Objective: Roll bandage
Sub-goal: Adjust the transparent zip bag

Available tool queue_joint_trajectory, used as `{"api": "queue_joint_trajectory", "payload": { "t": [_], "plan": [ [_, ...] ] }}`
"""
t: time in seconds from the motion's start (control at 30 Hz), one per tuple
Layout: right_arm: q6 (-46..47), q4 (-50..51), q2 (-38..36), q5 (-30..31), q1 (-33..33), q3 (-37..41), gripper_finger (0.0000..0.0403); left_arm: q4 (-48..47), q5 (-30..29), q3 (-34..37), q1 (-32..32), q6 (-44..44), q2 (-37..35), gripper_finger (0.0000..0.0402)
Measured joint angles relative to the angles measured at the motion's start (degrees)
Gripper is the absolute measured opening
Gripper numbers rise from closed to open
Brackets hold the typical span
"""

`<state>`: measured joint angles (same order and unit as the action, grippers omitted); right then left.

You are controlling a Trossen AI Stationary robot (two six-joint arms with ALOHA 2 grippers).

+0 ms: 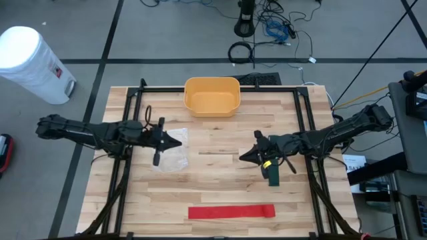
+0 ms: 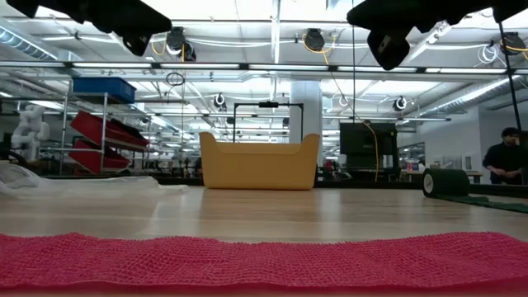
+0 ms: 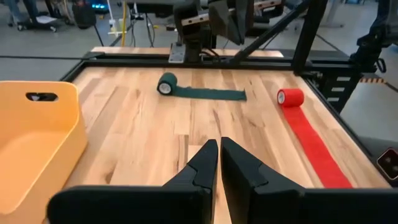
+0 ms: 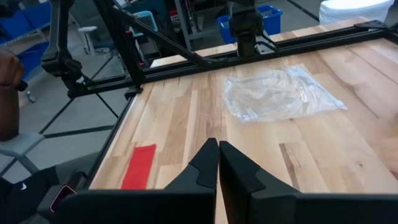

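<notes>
Two arms hovering over the wooden table (image 1: 220,167), neither grabbing anything. Left gripper (image 1: 175,141) parked left of centre in the overhead shot, right above a crinkly clear plastic bag (image 1: 170,155), fingers (image 3: 202,169) pinched together with just a sliver of a gap, empty. Right gripper (image 1: 244,157) sitting right of centre, fingers (image 4: 205,163) closed tight on nothing.

Red bandage (image 1: 231,212) lying flat along the bottom middle of the frame, mostly unrolled, small rolled bit at its right end. Green bandage (image 1: 272,175) just below the right gripper, partly rolled, tail stretched out on the wood; looks clear of the gripper but hard to say from above. Yellow bin (image 1: 211,96) at top centre, near the table's far edge. White bin (image 1: 30,63) on the floor, upper left.
</notes>
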<state>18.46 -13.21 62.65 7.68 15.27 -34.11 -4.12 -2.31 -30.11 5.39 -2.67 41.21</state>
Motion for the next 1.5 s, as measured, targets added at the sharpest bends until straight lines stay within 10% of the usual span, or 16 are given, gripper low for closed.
{"api": "queue_joint_trajectory", "payload": {
  "t": [0.7, 1.07, 1.5],
  "plan": [
    [3.4, 23.0, -0.9, 0.2, 0.3, -8.9, 0.0000, 3.3, -1.3, 0.0, 0.0, 11.0, 0.2, 0.0025],
    [3.0, 22.8, -0.9, 3.0, 0.3, -9.0, 0.0000, -9.8, -20.6, -0.1, -2.2, -3.9, 0.3, 0.0025],
    [2.5, 21.7, -0.9, 2.8, 0.3, -9.0, 0.0000, -15.7, -11.0, -0.1, -4.8, -3.2, -0.2, 0.0025]
  ]
}}
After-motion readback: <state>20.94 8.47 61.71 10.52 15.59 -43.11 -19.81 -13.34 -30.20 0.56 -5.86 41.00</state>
